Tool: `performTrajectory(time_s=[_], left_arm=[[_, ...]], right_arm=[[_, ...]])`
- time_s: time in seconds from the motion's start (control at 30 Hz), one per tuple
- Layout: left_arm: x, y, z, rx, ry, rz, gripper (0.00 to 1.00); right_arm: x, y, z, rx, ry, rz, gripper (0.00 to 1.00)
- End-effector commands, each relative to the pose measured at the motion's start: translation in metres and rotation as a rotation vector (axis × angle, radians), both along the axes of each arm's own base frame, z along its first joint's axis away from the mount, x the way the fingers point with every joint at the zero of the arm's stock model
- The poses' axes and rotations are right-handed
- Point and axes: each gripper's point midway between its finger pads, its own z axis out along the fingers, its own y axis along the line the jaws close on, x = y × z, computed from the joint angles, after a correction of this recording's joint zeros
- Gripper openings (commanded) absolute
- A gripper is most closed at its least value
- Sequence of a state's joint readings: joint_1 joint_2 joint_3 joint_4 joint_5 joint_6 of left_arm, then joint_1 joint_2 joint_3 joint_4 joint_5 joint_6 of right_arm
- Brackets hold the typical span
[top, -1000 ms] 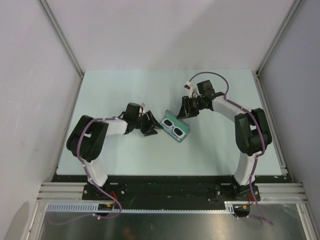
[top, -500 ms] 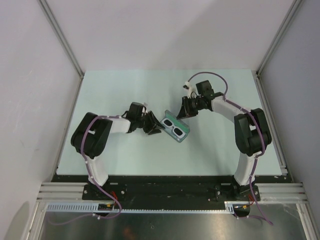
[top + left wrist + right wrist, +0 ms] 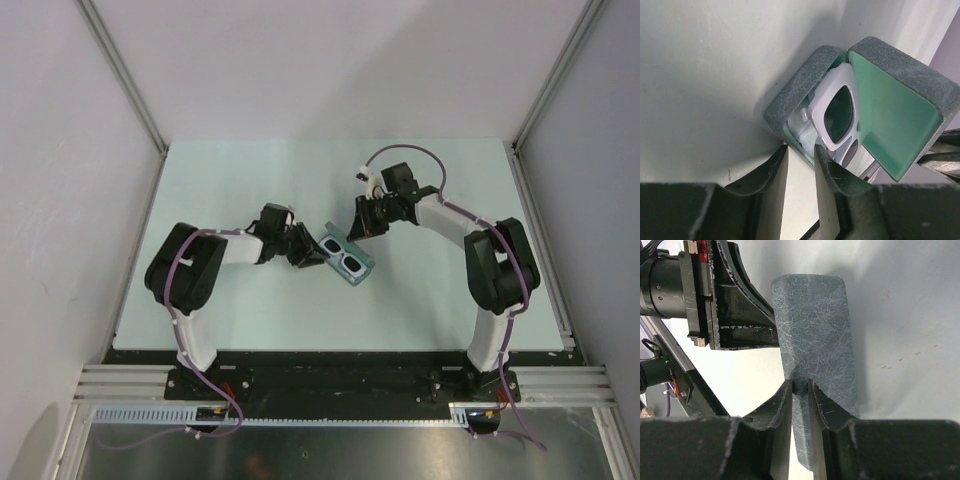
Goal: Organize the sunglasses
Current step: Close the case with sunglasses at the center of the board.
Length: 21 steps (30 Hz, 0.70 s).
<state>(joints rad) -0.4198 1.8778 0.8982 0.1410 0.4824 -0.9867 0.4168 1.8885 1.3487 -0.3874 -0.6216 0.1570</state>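
one pale tabletop (image 3: pixel 250 180) carries an open grey felt case (image 3: pixel 790 95), set between the two grippers. the right gripper (image 3: pixel 800 383) is pressed against the outside of the raised lid (image 3: pixel 815 325), felt showing behind the slot between its fingers. the left gripper (image 3: pixel 800 151) sits at the case's near wall, its fingers a narrow gap apart; whether they pinch that wall cannot be told. the white sunglasses (image 3: pixel 837 114) lie inside the case, lenses up, just beyond the left gripper's tips.
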Motion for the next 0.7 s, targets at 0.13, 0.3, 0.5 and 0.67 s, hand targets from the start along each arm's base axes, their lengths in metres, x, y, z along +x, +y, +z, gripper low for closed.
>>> performTrajectory(time_s=[0.13, 0.3, 0.5, 0.67], left_arm=[[0.0013, 0.0066, -0.0179, 0.080, 0.026, 0.022, 0.34], [0.0027, 0.0066, -0.0178, 0.081, 0.025, 0.027, 0.33], [0.0046, 0.0069, -0.0178, 0.086, 0.025, 0.039, 0.32], [0.0047, 0.0074, -0.0202, 0.092, 0.034, 0.050, 0.30]], right_arm=[[-0.0081, 0.0023, -0.0179, -0.103, -0.004, -0.005, 0.22], [-0.0081, 0.0023, -0.0168, -0.124, -0.021, -0.011, 0.22], [-0.0080, 0.0052, -0.0132, -0.145, -0.049, -0.019, 0.22], [-0.0123, 0.0101, -0.0120, -0.160, -0.062, -0.012, 0.21]])
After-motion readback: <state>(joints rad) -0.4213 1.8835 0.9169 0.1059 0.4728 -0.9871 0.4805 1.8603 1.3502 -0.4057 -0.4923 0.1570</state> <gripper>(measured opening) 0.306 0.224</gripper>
